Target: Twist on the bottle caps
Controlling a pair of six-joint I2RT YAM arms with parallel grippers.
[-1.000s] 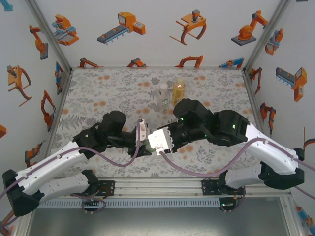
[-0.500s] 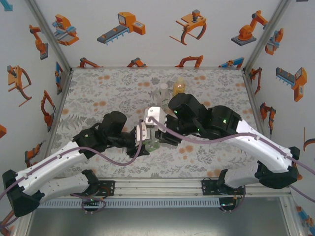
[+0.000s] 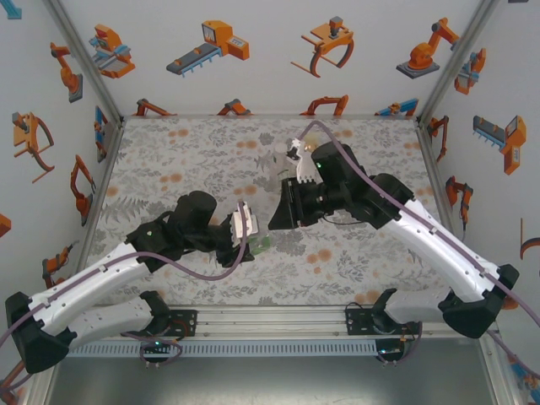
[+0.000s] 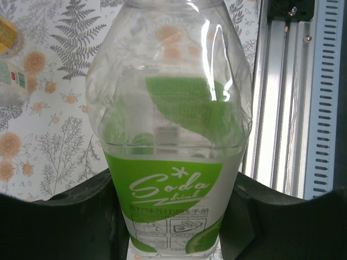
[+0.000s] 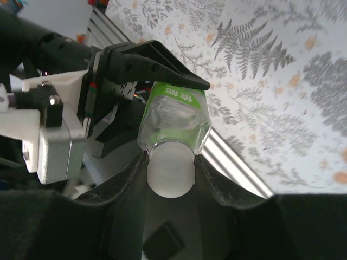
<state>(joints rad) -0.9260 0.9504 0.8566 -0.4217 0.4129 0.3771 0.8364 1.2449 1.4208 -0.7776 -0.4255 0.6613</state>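
Observation:
A short bottle with a green "Soda" label (image 4: 174,179) stands between the black fingers of my left gripper (image 4: 174,216), which is shut on its lower body. In the top view this bottle (image 3: 262,245) lies tilted at mid-table in the left gripper (image 3: 251,240). A whitish round bottle cap (image 5: 170,174) sits on its neck, and my right gripper (image 5: 170,172) is shut on that cap from both sides. From above, the right gripper (image 3: 275,221) meets the bottle's top. The amber bottle (image 4: 6,38) and the clear bottle (image 4: 11,81) stand far behind.
The aluminium rail (image 3: 270,319) of the table's near edge runs close behind the held bottle (image 5: 174,116) and shows again as rail (image 4: 282,108). The right arm's cable (image 3: 337,156) loops over the back of the table. Floral cloth (image 3: 169,160) lies open to the left.
The right wrist has turned about the bottle's top, its camera swinging from the near side up toward the far side, with the jaws staying at the cap. The left arm has held still.

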